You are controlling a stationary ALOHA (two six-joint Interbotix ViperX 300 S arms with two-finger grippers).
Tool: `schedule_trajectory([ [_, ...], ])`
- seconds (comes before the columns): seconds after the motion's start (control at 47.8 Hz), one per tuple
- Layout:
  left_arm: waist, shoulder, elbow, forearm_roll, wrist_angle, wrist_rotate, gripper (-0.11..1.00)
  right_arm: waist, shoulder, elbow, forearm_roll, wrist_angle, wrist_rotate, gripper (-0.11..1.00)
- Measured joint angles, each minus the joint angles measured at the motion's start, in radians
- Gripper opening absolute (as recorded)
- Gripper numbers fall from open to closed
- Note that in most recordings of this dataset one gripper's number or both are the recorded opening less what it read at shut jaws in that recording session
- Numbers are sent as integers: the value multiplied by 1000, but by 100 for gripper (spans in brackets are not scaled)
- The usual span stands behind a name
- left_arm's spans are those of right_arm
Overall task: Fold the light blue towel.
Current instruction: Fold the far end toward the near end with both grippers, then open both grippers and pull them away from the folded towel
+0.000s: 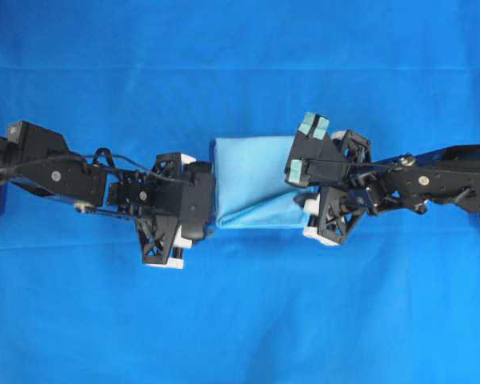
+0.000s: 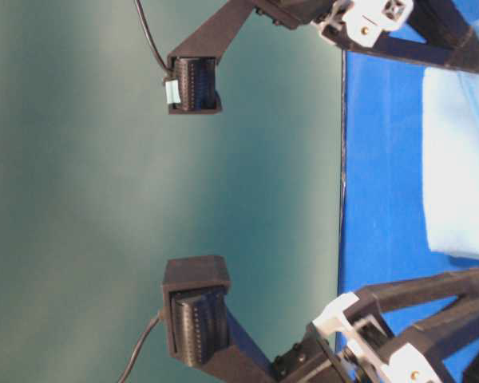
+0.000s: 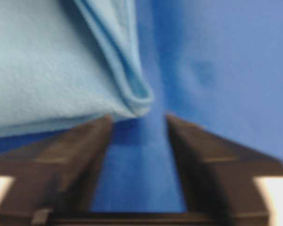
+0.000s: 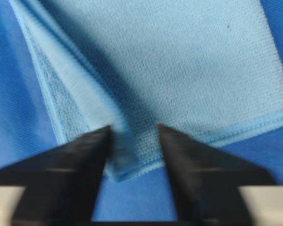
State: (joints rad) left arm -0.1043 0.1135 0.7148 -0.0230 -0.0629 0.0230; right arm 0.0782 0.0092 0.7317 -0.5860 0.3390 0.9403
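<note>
The light blue towel (image 1: 252, 180) lies folded into a small rectangle on the royal-blue sheet, between the two arms. My left gripper (image 1: 206, 194) is at its left edge. In the left wrist view that gripper (image 3: 137, 118) is open, bare sheet shows between its fingers, and the towel's layered corner (image 3: 134, 94) sits just past the tips. My right gripper (image 1: 308, 202) is at the towel's right edge. In the right wrist view it (image 4: 132, 131) is open, and a folded corner of the towel (image 4: 132, 160) lies loose between its fingers.
The deep royal-blue sheet (image 1: 240, 320) covers the whole table under both arms. The table-level view shows the sheet's edge (image 2: 342, 159) against a plain green backdrop, with the towel (image 2: 463, 136) lying flat near that edge.
</note>
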Motion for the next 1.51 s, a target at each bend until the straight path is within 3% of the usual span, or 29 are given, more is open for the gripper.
schedule_trajectory([
  [0.063,2,0,0,0,0,12,70,0,-2,-2,0,0,0,65],
  [0.105,2,0,0,0,0,15,72,2,-2,-5,0,0,2,62],
  [0.377,5,-44,2,0,15,12,65,32,-20,-31,0,25,0,60],
  [0.607,5,-219,32,0,87,12,64,72,-156,-60,-2,137,-5,60],
  [0.754,5,-351,87,0,92,15,64,71,-281,-43,-41,209,-11,60],
  [0.942,9,-560,195,0,89,17,64,69,-460,48,-109,230,-9,59],
  [1.277,21,-954,405,0,66,18,64,69,-775,244,-143,199,0,59],
  [1.508,61,-1161,572,0,64,11,64,52,-959,407,-152,106,-2,59],
])
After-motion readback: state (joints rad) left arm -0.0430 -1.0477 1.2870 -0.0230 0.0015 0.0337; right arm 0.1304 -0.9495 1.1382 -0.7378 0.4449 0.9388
